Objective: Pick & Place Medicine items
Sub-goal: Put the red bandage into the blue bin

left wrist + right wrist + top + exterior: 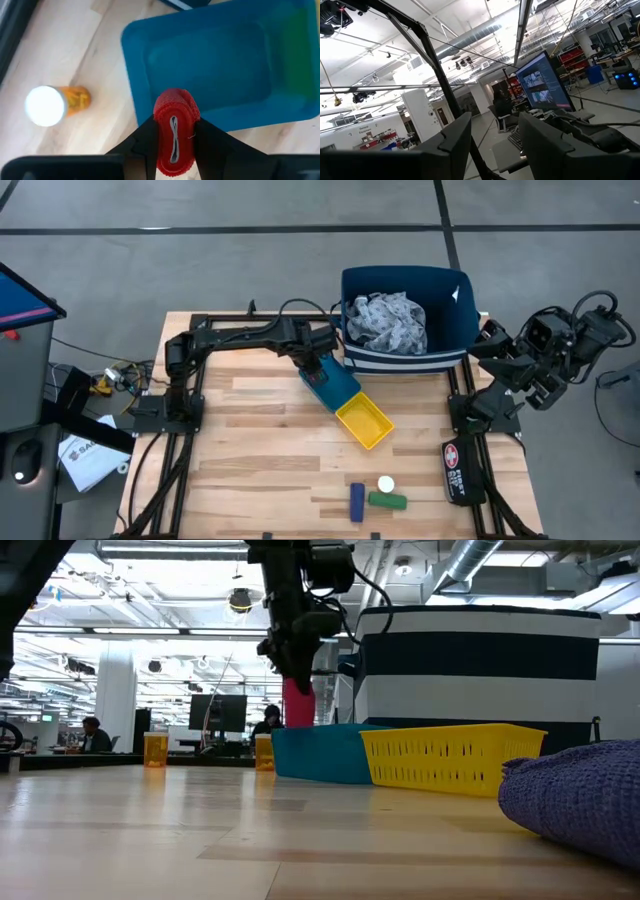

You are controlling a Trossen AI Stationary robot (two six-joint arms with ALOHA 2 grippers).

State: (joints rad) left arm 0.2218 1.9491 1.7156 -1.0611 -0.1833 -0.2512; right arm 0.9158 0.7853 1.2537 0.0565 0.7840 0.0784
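Left wrist view — rolled red cloth clamped between fingers.

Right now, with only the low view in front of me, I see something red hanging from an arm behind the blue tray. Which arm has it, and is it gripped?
Observer: The left end effector has it, shut on the red item.
Operator: Is it over the tray or beside it?
Observer: Over the blue tray, close to one rim.
Operator: Where is the other arm?
Observer: Folded up past the table's right edge, with the right end effector facing out into the room.
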